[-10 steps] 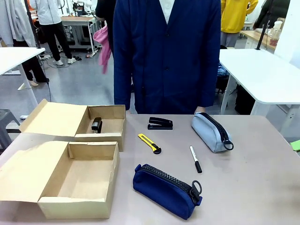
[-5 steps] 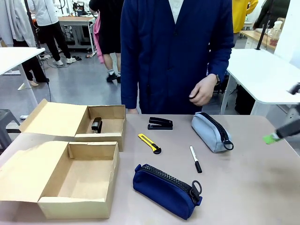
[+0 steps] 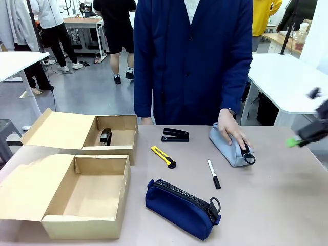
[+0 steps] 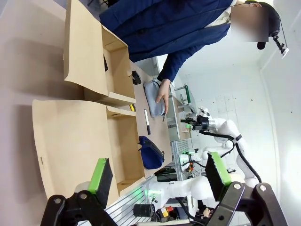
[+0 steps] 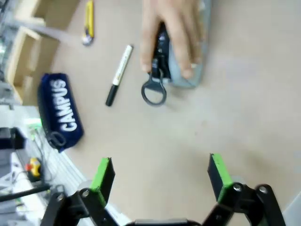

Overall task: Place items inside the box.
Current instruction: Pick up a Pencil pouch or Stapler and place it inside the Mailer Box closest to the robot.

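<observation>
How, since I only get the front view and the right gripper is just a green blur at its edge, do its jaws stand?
Observer: In the right wrist view the right gripper is wide open, with nothing between its pads, over the bare tan table.
Operator: Any print on the navy fabric zip pouch?
Observer: Yes, white letters reading "CAMPUS" run along its side.
Operator: And the left gripper?
Observer: The left wrist view shows it open and empty too, facing the open brown cardboard box nearest the robot.
</observation>
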You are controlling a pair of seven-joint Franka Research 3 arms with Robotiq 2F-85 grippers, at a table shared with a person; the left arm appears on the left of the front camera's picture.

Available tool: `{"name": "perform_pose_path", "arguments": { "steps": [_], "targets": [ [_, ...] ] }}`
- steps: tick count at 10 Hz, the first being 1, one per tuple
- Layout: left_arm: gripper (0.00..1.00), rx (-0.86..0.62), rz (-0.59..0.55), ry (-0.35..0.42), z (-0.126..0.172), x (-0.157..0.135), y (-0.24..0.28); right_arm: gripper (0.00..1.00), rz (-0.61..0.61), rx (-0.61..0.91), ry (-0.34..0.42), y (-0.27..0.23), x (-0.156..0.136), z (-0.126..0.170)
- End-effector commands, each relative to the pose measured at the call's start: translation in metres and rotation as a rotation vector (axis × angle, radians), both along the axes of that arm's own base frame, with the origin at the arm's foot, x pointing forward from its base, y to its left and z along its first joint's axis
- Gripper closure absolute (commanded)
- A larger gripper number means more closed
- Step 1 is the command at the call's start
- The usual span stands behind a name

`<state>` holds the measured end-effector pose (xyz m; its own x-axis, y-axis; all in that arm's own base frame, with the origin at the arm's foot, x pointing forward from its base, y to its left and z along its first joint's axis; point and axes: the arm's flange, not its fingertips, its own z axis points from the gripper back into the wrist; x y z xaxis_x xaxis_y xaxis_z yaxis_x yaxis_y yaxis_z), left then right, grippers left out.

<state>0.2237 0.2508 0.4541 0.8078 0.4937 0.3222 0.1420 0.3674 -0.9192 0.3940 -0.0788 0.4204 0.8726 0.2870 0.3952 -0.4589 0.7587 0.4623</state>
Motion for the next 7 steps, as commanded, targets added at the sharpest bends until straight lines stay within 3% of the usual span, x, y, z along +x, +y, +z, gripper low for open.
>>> {"name": "perform_pose_path", "arguments": {
  "steps": [1,2,4,7],
  "targets": [
    [0.0,-0.006,-0.002,-0.027,0.002,0.0,-0.001,0.0,-0.106,0.121,-0.062,-0.079,-0.07,0.026],
    [0.0,-0.006,-0.002,-0.027,0.002,0.0,-0.001,0.0,-0.122,0.15,-0.066,-0.094,-0.091,0.023],
    [0.0,-0.006,-0.002,-0.027,0.002,0.0,-0.001,0.0,-0.15,0.2,-0.088,-0.103,-0.107,0.007],
    [0.0,-0.006,-0.002,-0.027,0.002,0.0,-0.001,0.0,-0.117,0.237,-0.079,-0.098,-0.095,-0.01]
  ]
}}
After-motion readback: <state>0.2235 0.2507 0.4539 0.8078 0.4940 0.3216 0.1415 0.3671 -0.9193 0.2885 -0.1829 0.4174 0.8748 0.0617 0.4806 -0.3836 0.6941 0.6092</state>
